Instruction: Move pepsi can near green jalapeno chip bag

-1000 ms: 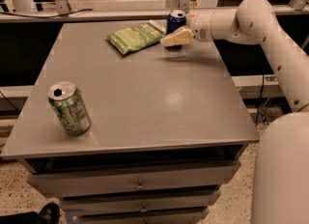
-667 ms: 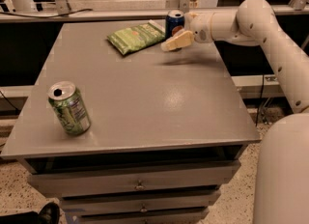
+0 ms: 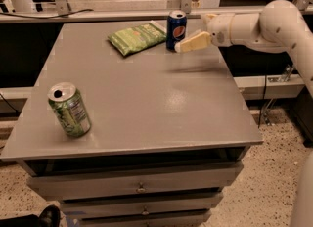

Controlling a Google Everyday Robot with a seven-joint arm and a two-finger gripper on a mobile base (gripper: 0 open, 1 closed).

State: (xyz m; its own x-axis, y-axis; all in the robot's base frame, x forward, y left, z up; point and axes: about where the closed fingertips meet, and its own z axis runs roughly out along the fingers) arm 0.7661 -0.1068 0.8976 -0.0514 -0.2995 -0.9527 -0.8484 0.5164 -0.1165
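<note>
Grey tabletop point(image 3: 146, 103), speckled floor point(image 3: 274, 172), pepsi can point(image 3: 176, 25) beside green jalapeno chip bag point(image 3: 137, 37), gripper point(image 3: 188, 44) at can, grip unclear.

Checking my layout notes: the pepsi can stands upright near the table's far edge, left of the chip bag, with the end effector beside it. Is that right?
Not quite. The camera view shows the pepsi can upright to the right of the green jalapeno chip bag, not left. The end effector is beside it.

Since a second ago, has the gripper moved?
Yes. The gripper has drawn back rightward from the pepsi can, toward the right edge of the table.
</note>
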